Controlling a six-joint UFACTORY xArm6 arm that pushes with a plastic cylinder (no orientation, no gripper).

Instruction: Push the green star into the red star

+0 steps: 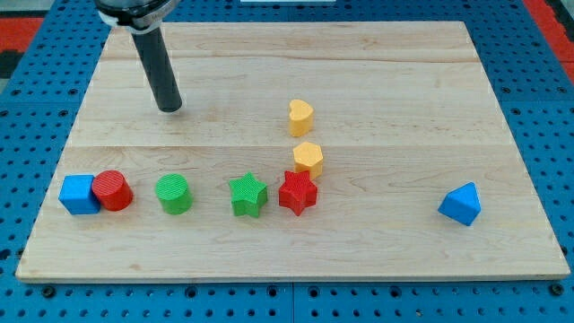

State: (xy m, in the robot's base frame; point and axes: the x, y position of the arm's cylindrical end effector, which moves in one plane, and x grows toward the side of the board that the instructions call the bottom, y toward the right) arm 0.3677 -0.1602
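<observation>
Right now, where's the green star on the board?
The green star sits low on the board, just left of centre in the camera view, between the green cylinder on its left and the red star close on its right.

We see a pale wood-grain board (pixel 404 108) on a blue perforated table (pixel 36 54). Blocks: blue cube (pixel 79 194), red cylinder (pixel 113 190), green cylinder (pixel 173 194), green star (pixel 247 196), red star (pixel 298 192), yellow hexagon (pixel 308 158), yellow heart (pixel 300 117), blue triangle (pixel 460 204). Rod black down to our tip (pixel 169 109).
</observation>
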